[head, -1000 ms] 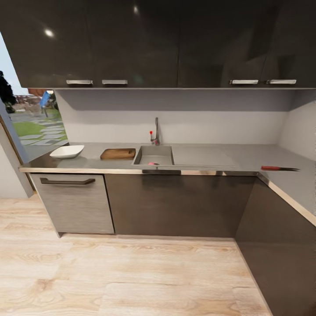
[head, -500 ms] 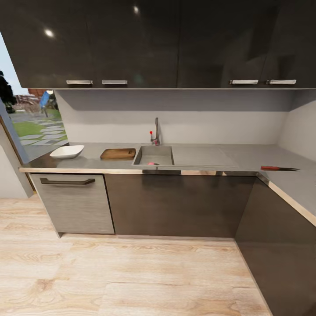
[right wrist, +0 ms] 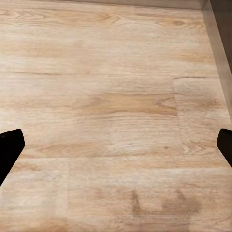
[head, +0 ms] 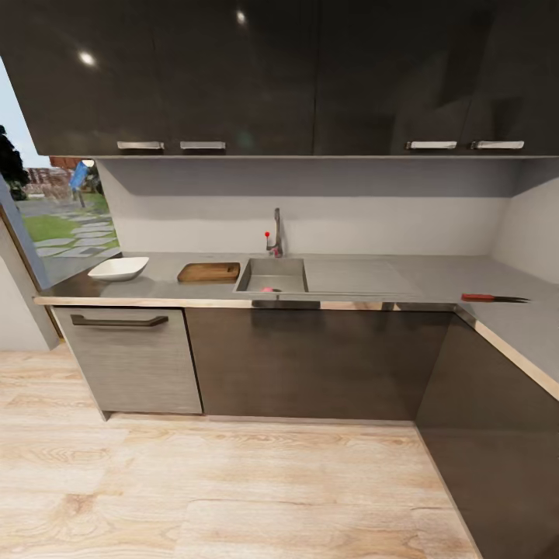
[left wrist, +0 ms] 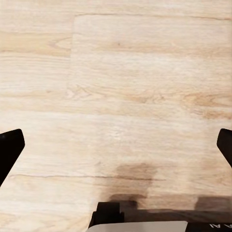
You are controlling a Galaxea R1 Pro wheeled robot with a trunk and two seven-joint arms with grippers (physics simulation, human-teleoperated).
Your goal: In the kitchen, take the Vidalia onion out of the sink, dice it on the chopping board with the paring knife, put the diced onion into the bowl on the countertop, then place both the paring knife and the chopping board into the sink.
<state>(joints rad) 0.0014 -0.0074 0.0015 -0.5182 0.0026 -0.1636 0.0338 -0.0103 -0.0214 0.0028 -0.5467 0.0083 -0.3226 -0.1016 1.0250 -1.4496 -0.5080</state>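
Note:
Across the kitchen, a grey steel sink point(head: 272, 276) is set into the grey countertop point(head: 435, 281), with a small pinkish Vidalia onion point(head: 268, 289) at its front edge. Left of the sink lies the brown chopping board point(head: 208, 272), and further left the white square bowl point(head: 118, 269). The red-handled paring knife point(head: 491, 297) rests on the counter at the right corner. My left gripper point(left wrist: 116, 145) hangs open over the wooden floor, its dark fingertips point(left wrist: 9, 150) far apart. My right gripper point(right wrist: 116, 145) is open too, above bare floor, fingertips point(right wrist: 9, 147) wide.
A steel faucet with a red-knobbed lever point(head: 275, 233) stands behind the sink. Dark cabinets point(head: 310, 361) run under the counter and turn along the right side. A light drawer front point(head: 128, 357) is at the left. Wooden floor point(head: 233, 489) lies between me and the counter.

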